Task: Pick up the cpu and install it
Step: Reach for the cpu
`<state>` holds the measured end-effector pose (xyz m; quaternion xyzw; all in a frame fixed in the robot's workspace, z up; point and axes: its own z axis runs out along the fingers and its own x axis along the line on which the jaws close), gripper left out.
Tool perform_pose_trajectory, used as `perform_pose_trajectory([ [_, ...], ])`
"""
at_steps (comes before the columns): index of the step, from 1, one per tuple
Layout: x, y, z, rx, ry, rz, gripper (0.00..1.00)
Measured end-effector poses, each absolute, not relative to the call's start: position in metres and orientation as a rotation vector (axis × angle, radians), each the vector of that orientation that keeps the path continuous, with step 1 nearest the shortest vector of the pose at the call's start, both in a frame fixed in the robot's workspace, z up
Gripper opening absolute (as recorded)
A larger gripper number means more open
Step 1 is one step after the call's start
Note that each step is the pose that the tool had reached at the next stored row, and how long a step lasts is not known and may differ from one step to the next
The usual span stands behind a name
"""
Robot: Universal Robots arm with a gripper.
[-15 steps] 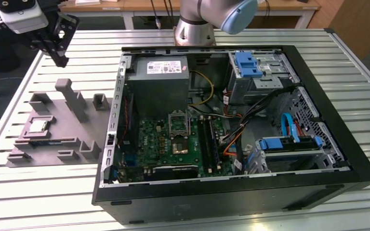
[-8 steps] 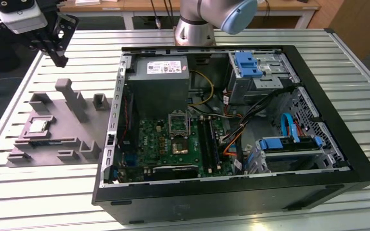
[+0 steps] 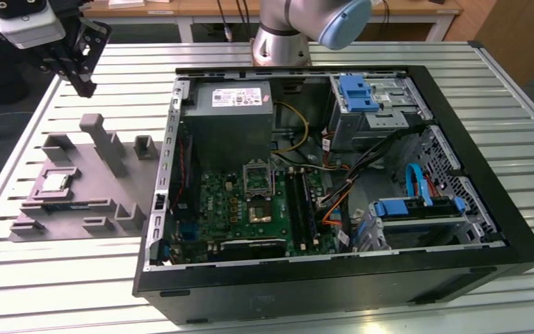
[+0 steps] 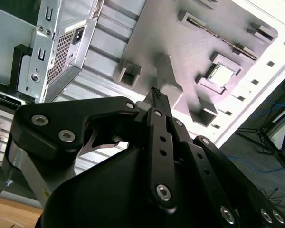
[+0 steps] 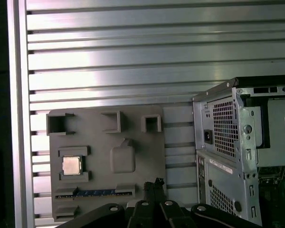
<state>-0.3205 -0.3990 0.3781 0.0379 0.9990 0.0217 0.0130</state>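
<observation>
cpu lies flat in a shallow square recess of the grey tray, its pale metal top facing up. In the exterior view it sits at about nine o'clock of the frame.

Starting nearest the arm: the gripper hangs at about ten o'clock in the exterior view, above the table just past the tray's far end. It is well apart from the chip. Its fingers are together and carry nothing; both wrist views show the dark tips meeting over the tray.

Next comes the tray, with upright posts and low blocks. In the first wrist view the cpu has raised blocks on two opposite sides, and the other two sides look freer.

Farther off, at three o'clock from the tray, stands the open computer case. Its green motherboard and an empty-looking socket show inside.

Handling, as a judgement: the chip looks light, thin and stiff, with a smooth lid that may slip. Its underside is likely delicate — pinching the two freer edges of the rim seems safest, with a gentle squeeze and the chip kept level.
</observation>
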Motion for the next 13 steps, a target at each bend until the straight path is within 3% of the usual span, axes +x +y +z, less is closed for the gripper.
perform_pose_trajectory([
  [13,-0.3265,-0.3989,0.3778,0.118,3.113,0.068,0.11],
])
